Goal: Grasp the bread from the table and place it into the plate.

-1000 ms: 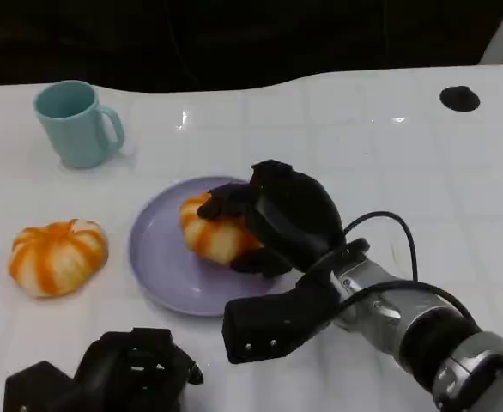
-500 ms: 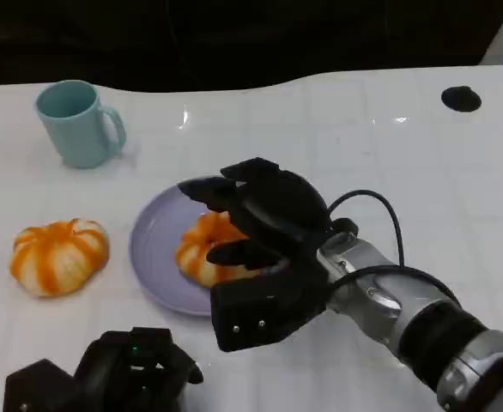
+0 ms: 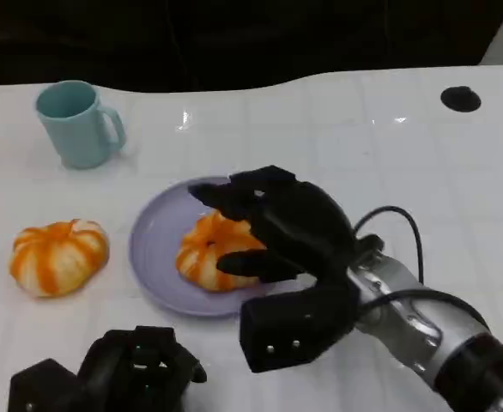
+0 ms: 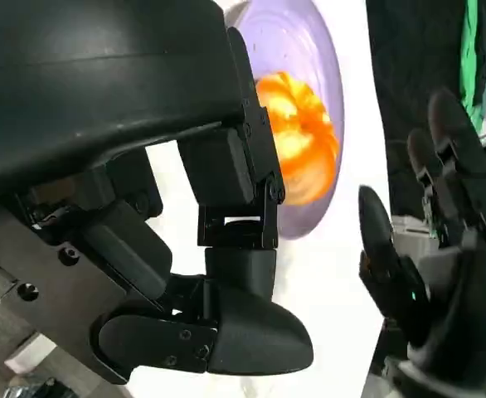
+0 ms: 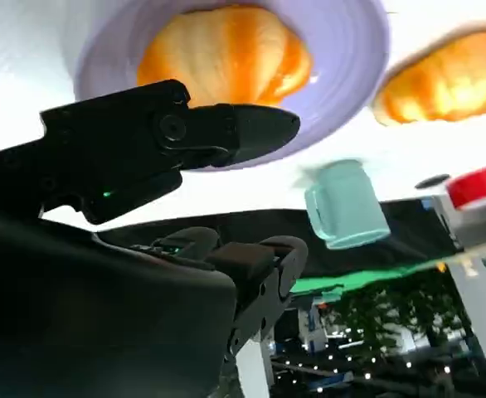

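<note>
Orange-and-cream bread (image 3: pixel 210 249): lies on the lilac plate (image 3: pixel 153 257), directly under the spread fingers of the right robot hand (image 3: pixel 273 232); the right wrist view shows its striped crust resting inside the rim.
Right robot hand: hovers above the bread with its fingers apart and nothing held; from the head view a fingertip looks close to the crust, though I cannot tell whether it touches.
Left robot hand (image 3: pixel 118 378): sits low at the near edge of the white surface (image 3: pixel 389 172), well apart from the plate; its fingers look curled in with nothing in them, but the view is partial, so I would not call it firmly.
Second bread (image 3: pixel 58 256): on the surface beside the plate, on the far side of it from the right robot hand, nearer the left robot hand, untouched.
Teal mug (image 3: pixel 78 122): upright beyond the plate, well apart from both hands.
Black disc (image 3: pixel 460 98): on the surface far off past the right forearm.
Step in hand: the placing looks done for this bread; this reads as the release and retreat.
Next move: lift the right robot hand straight up and back, fingers kept wide, so no fingertip drags the bread or nudges the plate rim.
Risk: the bread sits toward the rim nearest the right robot hand, so a sideways sweep could roll it off.
</note>
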### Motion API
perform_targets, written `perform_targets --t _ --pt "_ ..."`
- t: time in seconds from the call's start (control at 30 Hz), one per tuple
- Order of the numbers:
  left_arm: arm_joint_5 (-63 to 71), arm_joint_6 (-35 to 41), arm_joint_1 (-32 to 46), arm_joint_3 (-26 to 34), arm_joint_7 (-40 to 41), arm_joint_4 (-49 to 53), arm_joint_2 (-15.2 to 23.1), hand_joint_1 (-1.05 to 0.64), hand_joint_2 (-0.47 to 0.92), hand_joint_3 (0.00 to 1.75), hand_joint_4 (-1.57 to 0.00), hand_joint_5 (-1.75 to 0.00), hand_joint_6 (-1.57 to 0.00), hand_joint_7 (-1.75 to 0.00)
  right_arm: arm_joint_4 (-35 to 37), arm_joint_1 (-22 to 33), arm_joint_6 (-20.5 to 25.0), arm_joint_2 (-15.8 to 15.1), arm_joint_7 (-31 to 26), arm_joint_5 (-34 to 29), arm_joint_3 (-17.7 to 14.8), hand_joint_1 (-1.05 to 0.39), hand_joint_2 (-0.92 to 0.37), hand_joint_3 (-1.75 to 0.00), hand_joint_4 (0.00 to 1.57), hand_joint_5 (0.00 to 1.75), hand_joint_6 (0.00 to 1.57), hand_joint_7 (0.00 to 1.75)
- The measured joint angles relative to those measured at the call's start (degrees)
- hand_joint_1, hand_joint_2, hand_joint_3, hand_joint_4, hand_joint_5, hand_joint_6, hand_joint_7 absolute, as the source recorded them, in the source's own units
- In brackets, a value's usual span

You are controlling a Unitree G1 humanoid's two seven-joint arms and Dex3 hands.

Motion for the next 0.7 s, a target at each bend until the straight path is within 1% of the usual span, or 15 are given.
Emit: perform_targets --t 0.2,0.27,0.33,0.37,0.43,0.57,0.63,0.7 --pt "-0.01 0.09 -0.02 -0.1 0.12 -0.08 -0.15 -1.05 0.53 0.73 -1.57 -1.25 -1.42 -0.8 -4.86 4.58 -4.92 -2.73 -0.01 3.41 -3.21 -0.5 -0.92 -0.25 0.53 0.56 0.6 0.13" --pt "0.08 0.07 -0.05 -0.17 0.43 -0.13 -0.17 -1.05 0.53 0.72 -1.57 -1.24 -1.42 -0.8 -6.57 6.51 -6.6 -3.28 0.13 5.5 -4.56 -0.43 -0.92 -0.27 0.52 0.83 0.65 0.15" --pt "0.11 -0.05 -0.07 -0.29 0.43 -0.14 -0.18 -1.05 0.53 0.72 -1.57 -1.24 -1.42 -0.8 -8.92 9.11 -8.63 -3.91 1.86 9.21 -6.24 -0.39 -0.92 -0.28 0.58 0.99 0.71 0.19" --pt "0.1 -0.13 -0.05 -0.32 0.43 -0.13 -0.16 -1.05 0.54 0.71 -1.57 -1.24 -1.42 -0.8 -10.16 10.33 -9.54 -4.23 2.99 11.0 -6.94 -0.38 -0.92 -0.29 0.6 1.03 0.73 0.21" --pt "0.1 -0.18 -0.05 -0.38 0.43 -0.13 -0.16 -1.05 0.54 0.71 -1.57 -1.24 -1.42 -0.8 -12.63 12.55 -10.3 -4.41 4.9 13.58 -8.33 -0.37 -0.86 -0.44 0.59 1.18 0.72 0.38" --pt "0.19 -0.16 -0.02 -0.57 0.46 -0.16 -0.16 -1.05 0.55 0.69 -1.57 -1.24 -1.42 -0.8 -16.78 16.61 -12.28 -5.33 8.04 18.32 -10.94 -0.34 -0.82 -0.55 0.64 1.2 0.68 0.61" --pt "0.21 -0.13 -0.01 -0.6 0.46 -0.2 -0.16 -1.05 0.55 0.69 -1.57 -1.24 -1.42 -0.8 -18.05 18.19 -13.95 -6.14 9.29 20.11 -12.22 -0.3 -0.74 -0.69 0.67 1.29 0.68 0.75" --pt "0.21 -0.09 0.0 -0.58 0.49 -0.23 -0.16 -1.05 0.55 0.69 -1.57 -1.24 -1.42 -0.8 -18.8 20.06 -16.1 -6.97 10.55 22.42 -13.7 -0.27 -0.7 -0.76 0.69 1.32 0.69 0.8"
